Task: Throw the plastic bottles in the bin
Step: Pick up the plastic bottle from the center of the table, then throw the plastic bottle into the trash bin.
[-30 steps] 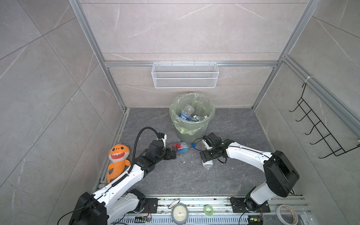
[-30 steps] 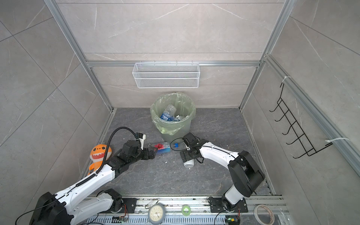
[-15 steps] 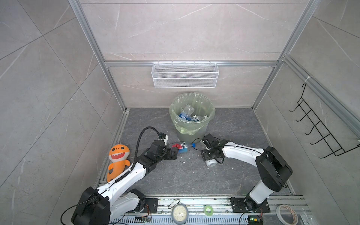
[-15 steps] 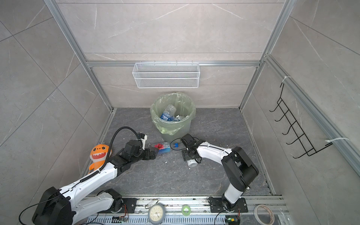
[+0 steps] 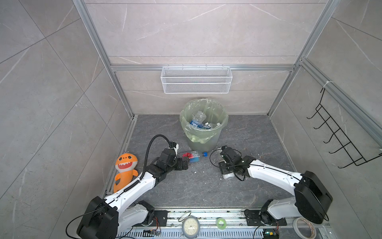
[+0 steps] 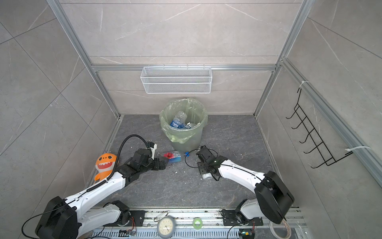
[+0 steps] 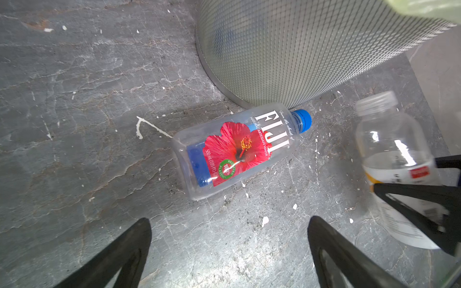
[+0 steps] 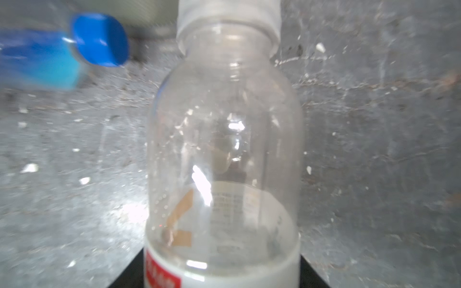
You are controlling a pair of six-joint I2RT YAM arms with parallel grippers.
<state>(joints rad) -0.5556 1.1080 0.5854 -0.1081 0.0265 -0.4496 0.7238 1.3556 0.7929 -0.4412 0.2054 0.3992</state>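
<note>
The left claw (image 7: pixel 229 220) is hovering wide open and empty just short of the Fiji bottle (image 7: pixel 237 152), which is lying on its side on the floor (image 7: pixel 74 124) right beside the bin (image 5: pixel 203 142). The right claw (image 8: pixel 222 269) is pinching the white-labelled bottle (image 8: pixel 224 149) at its label, nearby. Several bottles (image 5: pixel 198 121) are sitting inside the bin

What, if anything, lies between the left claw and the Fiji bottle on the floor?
Nothing visible. Only bare floor separates the open left claw from the Fiji bottle, lying on its side beside the bin.
</note>
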